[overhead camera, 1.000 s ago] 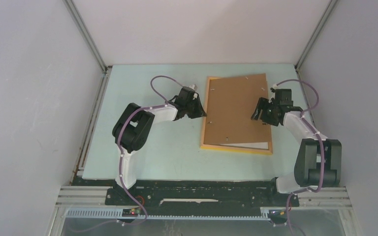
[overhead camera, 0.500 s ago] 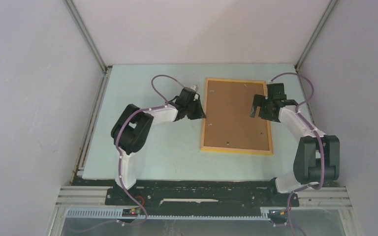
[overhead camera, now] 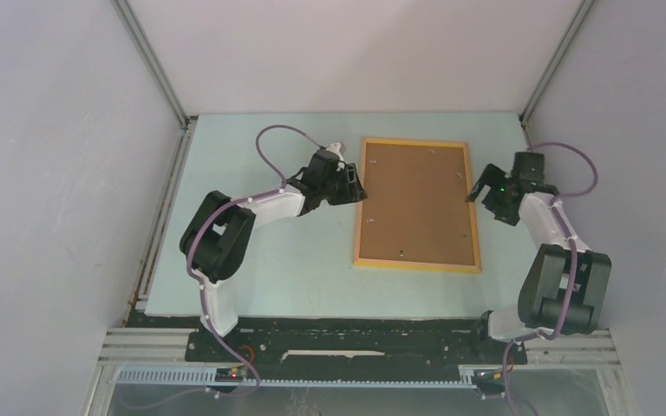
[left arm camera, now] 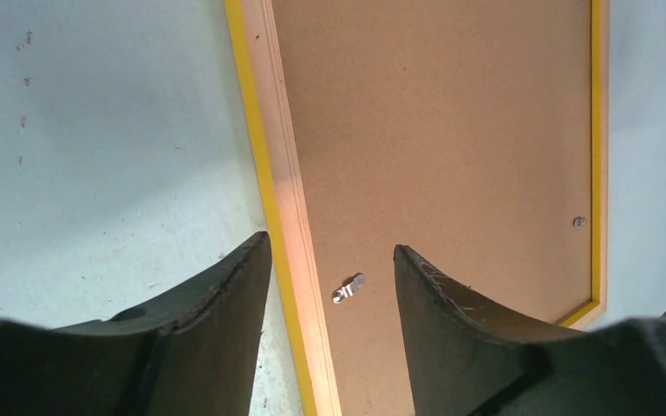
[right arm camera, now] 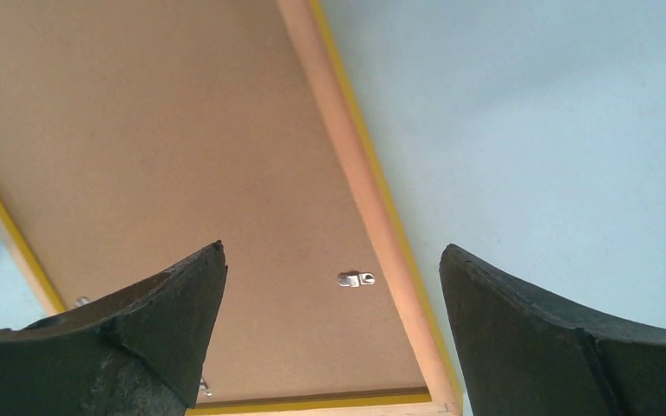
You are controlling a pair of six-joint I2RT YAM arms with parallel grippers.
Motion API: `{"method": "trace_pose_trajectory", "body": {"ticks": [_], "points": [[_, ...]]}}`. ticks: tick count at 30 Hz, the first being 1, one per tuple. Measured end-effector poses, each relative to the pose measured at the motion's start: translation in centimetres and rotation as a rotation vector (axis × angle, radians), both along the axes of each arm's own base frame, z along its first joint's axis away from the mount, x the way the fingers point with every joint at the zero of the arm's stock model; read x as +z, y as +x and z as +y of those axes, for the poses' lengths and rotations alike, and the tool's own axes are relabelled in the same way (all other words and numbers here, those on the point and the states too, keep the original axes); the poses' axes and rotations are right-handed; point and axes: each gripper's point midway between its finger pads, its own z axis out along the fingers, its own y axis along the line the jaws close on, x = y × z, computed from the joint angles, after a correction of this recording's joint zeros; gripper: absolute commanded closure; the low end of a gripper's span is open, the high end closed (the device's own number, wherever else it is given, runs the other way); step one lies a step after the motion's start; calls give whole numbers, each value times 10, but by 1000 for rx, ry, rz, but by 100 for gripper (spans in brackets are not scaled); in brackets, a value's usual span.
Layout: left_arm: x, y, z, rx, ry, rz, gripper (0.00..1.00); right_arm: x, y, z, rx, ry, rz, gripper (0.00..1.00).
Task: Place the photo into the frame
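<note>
The yellow-orange frame (overhead camera: 416,263) lies face down on the pale table. The brown backing board (overhead camera: 416,199) sits flat inside it. The photo is hidden; none of it shows. My left gripper (overhead camera: 358,185) is open and empty, its jaws either side of the frame's left rail (left arm camera: 282,173), just above a small metal clip (left arm camera: 349,289). My right gripper (overhead camera: 479,188) is open and empty at the frame's right rail (right arm camera: 347,147), with another clip (right arm camera: 356,279) between its jaws. The left gripper (left arm camera: 330,243) and right gripper (right arm camera: 332,247) hold nothing.
Several small metal clips sit round the board's edges. The pale green table (overhead camera: 260,251) is walled by white panels on the left, back and right. Black arm bases and a rail run along the near edge.
The backing board, skewed and lifted with a white edge showing beneath, has dropped flat into the frame. My right gripper came off the board and moved right. My left gripper shifted slightly.
</note>
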Motion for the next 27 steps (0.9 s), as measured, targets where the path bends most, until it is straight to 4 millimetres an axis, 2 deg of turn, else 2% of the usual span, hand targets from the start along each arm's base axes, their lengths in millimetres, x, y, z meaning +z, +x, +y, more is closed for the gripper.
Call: {"method": "trace_pose_trajectory", "body": {"ticks": [3,5,13,17,22,27], "points": [[-1,0,0,0,-4,-4,28,-7,-8,-13,-75,114,-12,0],[-5,-3,0,0,3,-1,26,-20,-19,-17,-116,166,11,0],[-6,-9,-7,-16,5,-1,20,-49,-38,2,-128,244,63,0],[-16,-17,-4,-19,19,20,17,-66,-53,14,-115,275,97,0],[-26,-24,2,-20,45,55,19,-65,-48,31,-53,285,81,0],[-26,-22,3,-10,48,46,23,-64,-52,63,53,258,95,1]]}}
